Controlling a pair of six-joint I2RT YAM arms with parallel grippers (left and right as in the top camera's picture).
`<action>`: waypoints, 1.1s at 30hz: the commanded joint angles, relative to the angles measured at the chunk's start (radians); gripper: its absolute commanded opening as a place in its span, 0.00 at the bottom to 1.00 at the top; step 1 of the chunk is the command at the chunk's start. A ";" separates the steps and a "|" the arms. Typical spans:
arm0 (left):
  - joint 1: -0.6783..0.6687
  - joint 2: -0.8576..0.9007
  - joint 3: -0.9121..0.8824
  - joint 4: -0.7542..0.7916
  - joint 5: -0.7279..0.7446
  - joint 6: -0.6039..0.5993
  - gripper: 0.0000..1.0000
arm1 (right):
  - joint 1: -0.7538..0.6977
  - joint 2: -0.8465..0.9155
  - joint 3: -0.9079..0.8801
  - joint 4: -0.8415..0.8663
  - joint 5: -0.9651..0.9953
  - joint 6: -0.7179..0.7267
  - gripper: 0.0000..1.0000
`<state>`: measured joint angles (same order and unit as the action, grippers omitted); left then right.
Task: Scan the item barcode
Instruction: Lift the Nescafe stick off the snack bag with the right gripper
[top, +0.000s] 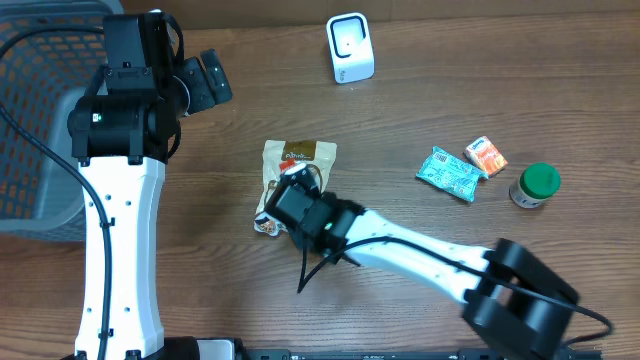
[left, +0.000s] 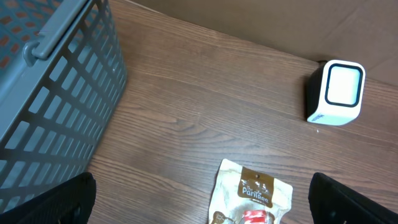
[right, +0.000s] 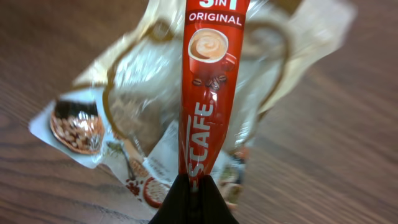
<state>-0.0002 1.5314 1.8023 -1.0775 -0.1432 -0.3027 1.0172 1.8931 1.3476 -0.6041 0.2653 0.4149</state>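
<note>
In the right wrist view, my right gripper (right: 194, 186) is shut on the lower end of a red 3-in-1 coffee sachet (right: 205, 93). The sachet stands up over a clear and tan snack bag (right: 130, 118) lying on the wooden table. Overhead, the right gripper (top: 285, 200) sits over that bag (top: 298, 155) at the table's middle. The white barcode scanner (top: 350, 48) stands at the back. My left gripper (top: 205, 85) hovers open at the back left, its black fingers (left: 56, 205) wide apart with nothing between them. Its view also takes in the scanner (left: 336, 93).
A grey mesh basket (top: 40, 120) fills the left edge, close beside the left arm. A teal packet (top: 450, 172), an orange packet (top: 486, 156) and a green-lidded jar (top: 536, 185) lie at the right.
</note>
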 joint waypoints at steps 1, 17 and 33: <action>0.000 -0.015 0.016 0.003 -0.002 0.019 1.00 | -0.013 -0.049 0.008 -0.017 0.002 0.001 0.04; 0.000 -0.015 0.016 0.003 -0.002 0.019 1.00 | -0.192 -0.255 0.008 -0.097 -0.427 0.005 0.04; 0.000 -0.011 0.015 -0.113 0.400 -0.037 1.00 | -0.478 -0.270 0.007 -0.222 -1.061 -0.245 0.04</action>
<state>-0.0002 1.5314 1.8034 -1.1572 0.0490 -0.3225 0.5568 1.6390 1.3479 -0.8288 -0.5785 0.3008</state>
